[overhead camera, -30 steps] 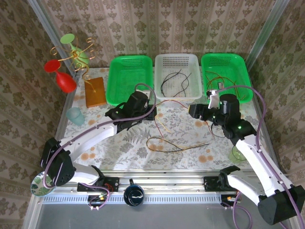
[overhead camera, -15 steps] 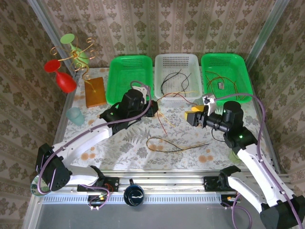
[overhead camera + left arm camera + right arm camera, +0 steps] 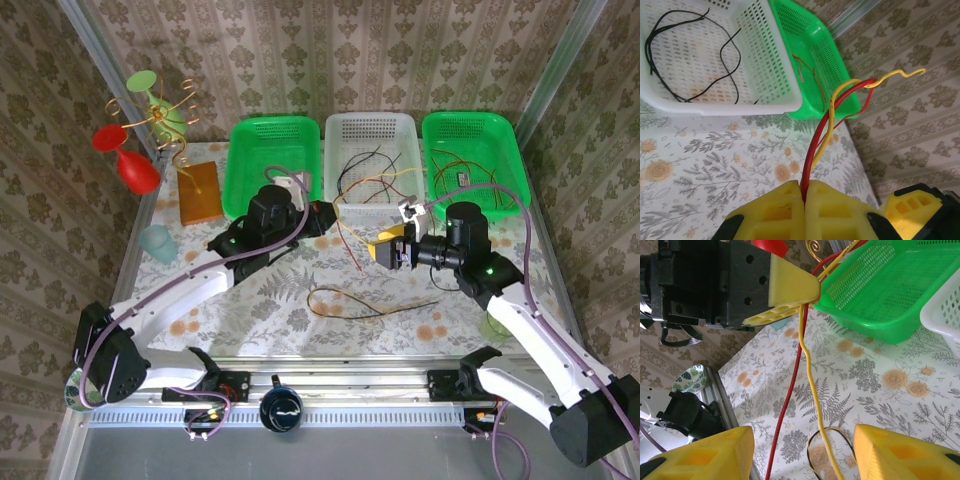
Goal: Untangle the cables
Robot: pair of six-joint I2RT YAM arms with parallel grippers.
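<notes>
My left gripper [image 3: 322, 216] is shut on a red cable [image 3: 815, 145] and a yellow cable [image 3: 829, 125], held above the table in front of the white basket [image 3: 408, 128]. In the right wrist view both strands hang down from the left gripper [image 3: 790, 290], the red cable [image 3: 789, 400] beside the yellow cable [image 3: 812, 405]. They pass between the spread fingers of my open right gripper [image 3: 805, 460], which touches neither. In the top view the right gripper [image 3: 386, 250] sits just right of the left one. A black and olive loop [image 3: 350, 305] lies on the table. Black cables [image 3: 362, 175] rest in the white basket.
More cables [image 3: 470, 178] lie in the right green basket [image 3: 505, 135]. The left green basket [image 3: 272, 160], an orange block [image 3: 198, 192], a wire stand with coloured glasses [image 3: 140, 130], a pale blue cup [image 3: 158, 243] and a green cup [image 3: 497, 325] surround the work area.
The right gripper has swung left across the table toward the left gripper. The left gripper has lifted the red and yellow cables up and slightly right, toward the white basket.
</notes>
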